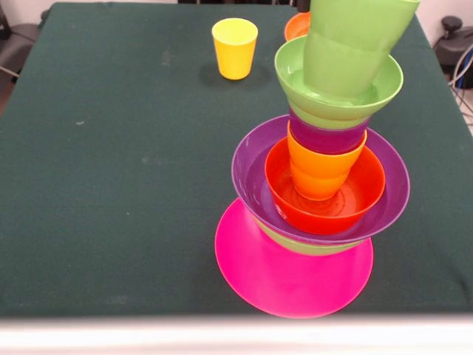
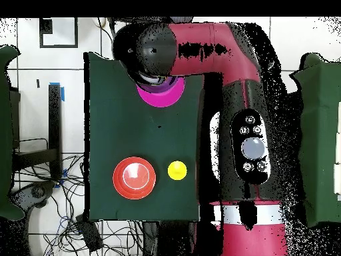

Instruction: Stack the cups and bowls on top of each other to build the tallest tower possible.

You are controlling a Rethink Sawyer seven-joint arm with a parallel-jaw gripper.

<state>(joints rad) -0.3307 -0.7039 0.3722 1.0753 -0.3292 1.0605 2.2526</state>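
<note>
The tower stands near the front edge in the front view. From the bottom it has a pink plate (image 1: 295, 285), a light green bowl (image 1: 310, 245), a wide purple bowl (image 1: 247, 177), an orange-red bowl (image 1: 362, 200), an orange cup (image 1: 325, 166), a purple cup (image 1: 325, 139) and a green bowl (image 1: 295, 81). A light green cup (image 1: 351, 44) sits tilted in that bowl and reaches the top edge. A yellow cup (image 1: 235, 48) stands alone at the far side. In the overhead view the gripper (image 2: 156, 57) at the arm's end is over the tower, with the pink rim (image 2: 160, 95) and part of the purple bowl showing.
A second orange-red bowl (image 1: 297, 26) sits on the table behind the tower; in the overhead view it (image 2: 134, 177) lies left of the yellow cup (image 2: 177, 171). The dark green table (image 1: 111, 185) ends just in front of the tower.
</note>
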